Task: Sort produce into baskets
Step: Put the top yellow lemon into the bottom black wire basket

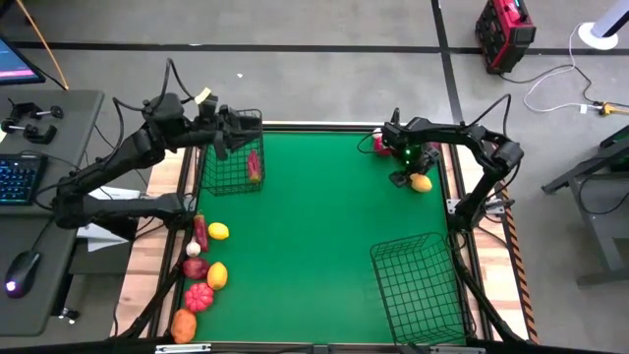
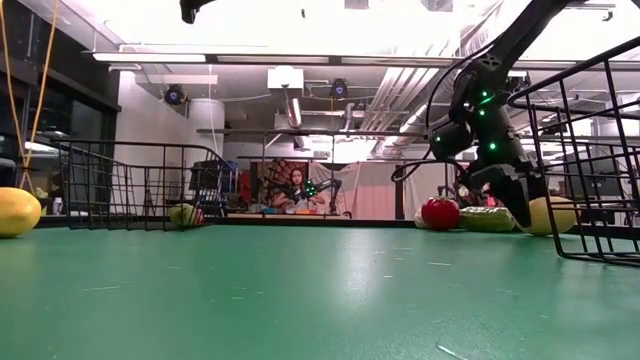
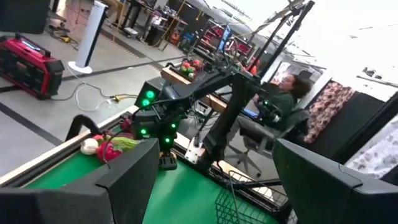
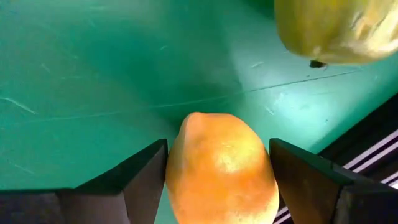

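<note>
My right gripper point(image 1: 408, 177) points steeply down at the table's far right and is part open around an orange-yellow fruit point(image 4: 221, 168). A paler yellow fruit point(image 4: 336, 28) lies just beyond it. A red apple point(image 2: 440, 212) and a green piece point(image 2: 487, 218) rest on the mat beside them. My left gripper point(image 3: 214, 186) stands open and level, with nothing between its fingers, above the small basket point(image 1: 234, 162) at the far left. A pink-red piece point(image 1: 255, 164) lies in that basket. More produce point(image 1: 201, 275) lies along the left edge. My right gripper has the orange-yellow fruit between its two fingers, which are at its two opposite sides point(image 4: 177, 168). The fingers come from above, slanting steeply down. Whether the fruit is clear of the mat, I cannot tell.
The larger basket point(image 1: 418, 280) stands at the near right, close to my right arm's base. The row on the left holds a yellow lemon point(image 1: 218, 231), dark red pieces, a red one and an orange one point(image 1: 183, 324). The green mat's middle point(image 1: 314, 226) is bare.
</note>
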Tool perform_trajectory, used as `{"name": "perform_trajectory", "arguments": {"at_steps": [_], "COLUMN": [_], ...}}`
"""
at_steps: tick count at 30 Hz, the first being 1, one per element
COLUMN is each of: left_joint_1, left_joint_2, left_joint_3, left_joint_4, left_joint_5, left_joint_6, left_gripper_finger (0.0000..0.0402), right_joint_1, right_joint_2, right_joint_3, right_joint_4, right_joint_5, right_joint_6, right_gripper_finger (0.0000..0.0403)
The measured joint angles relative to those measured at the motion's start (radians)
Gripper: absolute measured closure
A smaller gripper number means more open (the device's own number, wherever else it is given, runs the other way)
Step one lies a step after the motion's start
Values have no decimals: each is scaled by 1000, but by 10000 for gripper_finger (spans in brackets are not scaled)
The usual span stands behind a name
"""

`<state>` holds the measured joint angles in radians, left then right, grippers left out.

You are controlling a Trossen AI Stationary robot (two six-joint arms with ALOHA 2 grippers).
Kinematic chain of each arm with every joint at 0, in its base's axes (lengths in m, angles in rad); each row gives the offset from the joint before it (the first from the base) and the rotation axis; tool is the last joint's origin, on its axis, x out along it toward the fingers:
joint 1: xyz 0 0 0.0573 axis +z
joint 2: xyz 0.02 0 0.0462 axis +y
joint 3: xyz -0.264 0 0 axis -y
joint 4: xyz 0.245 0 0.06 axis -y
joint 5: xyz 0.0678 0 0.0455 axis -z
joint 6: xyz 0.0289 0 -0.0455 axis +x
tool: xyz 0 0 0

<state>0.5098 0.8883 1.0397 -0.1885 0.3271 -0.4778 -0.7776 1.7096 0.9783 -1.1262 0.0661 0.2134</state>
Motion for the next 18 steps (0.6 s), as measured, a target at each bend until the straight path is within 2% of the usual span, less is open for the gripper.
{"name": "perform_trajectory", "arguments": {"at_steps": [14, 18], "left_joint_1": [-29, -29], "left_joint_2": [0, 0], "left_joint_3": [0, 0], "left_joint_4": [-2, -2], "left_joint_5": [-3, -14], "left_joint_6": [-1, -8], "left_gripper_finger": [99, 99], "right_joint_1": [21, 22], "right_joint_2": [-1, -1], "right_joint_3": [-19, -19], "right_joint_4": [65, 59], "right_joint_5": [10, 35], "right_joint_6": [51, 56], "right_gripper_finger": [136, 160]}}
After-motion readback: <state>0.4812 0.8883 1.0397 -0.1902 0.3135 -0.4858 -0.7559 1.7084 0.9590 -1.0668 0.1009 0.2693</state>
